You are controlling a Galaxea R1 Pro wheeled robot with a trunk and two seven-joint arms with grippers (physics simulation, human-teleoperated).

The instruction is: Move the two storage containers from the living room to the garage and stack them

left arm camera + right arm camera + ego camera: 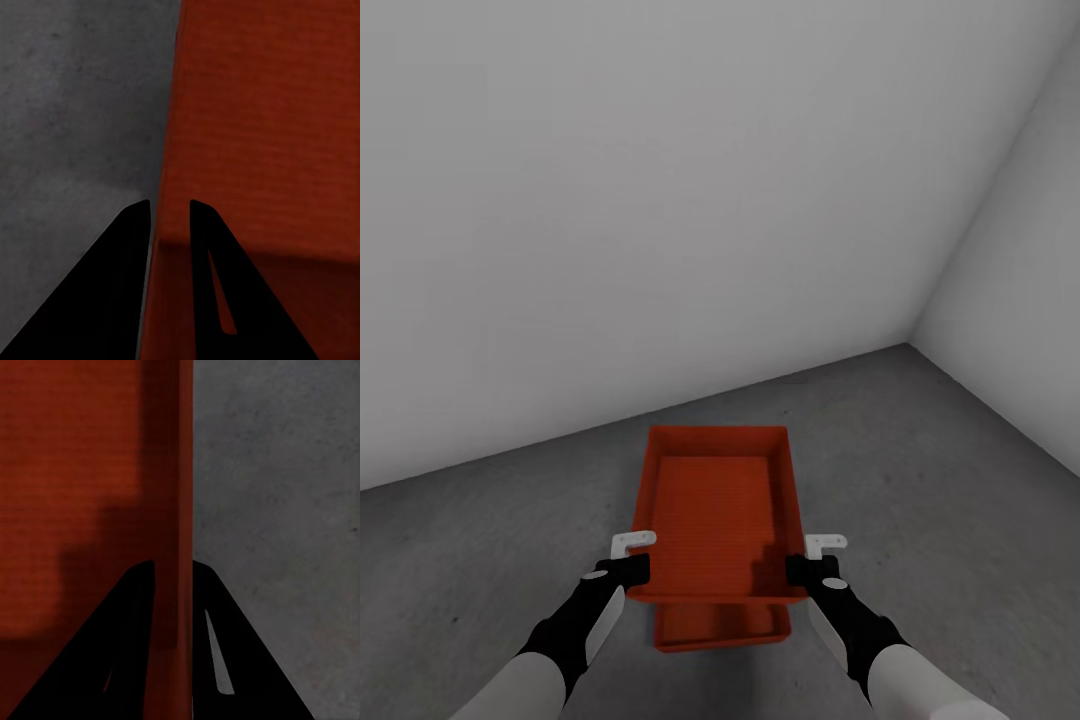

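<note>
I hold one orange-red storage container [715, 510] level between both arms, over the garage floor [940, 480]. My left gripper [632, 570] is shut on its left side wall, and my right gripper [798, 570] is shut on its right side wall. In the left wrist view the black fingers [139, 225] straddle the container's wall [171, 150]. The right wrist view shows the same grip on the opposite wall [174, 495]. The second storage container [710, 630] lies on the floor beneath, its near end showing under the held one. I cannot tell whether the two touch.
Plain white-grey walls stand ahead [660, 200] and to the right [1020, 250], meeting in a corner at the far right. Mottled grey concrete spreads out on both sides of the containers [75, 112] [285, 510].
</note>
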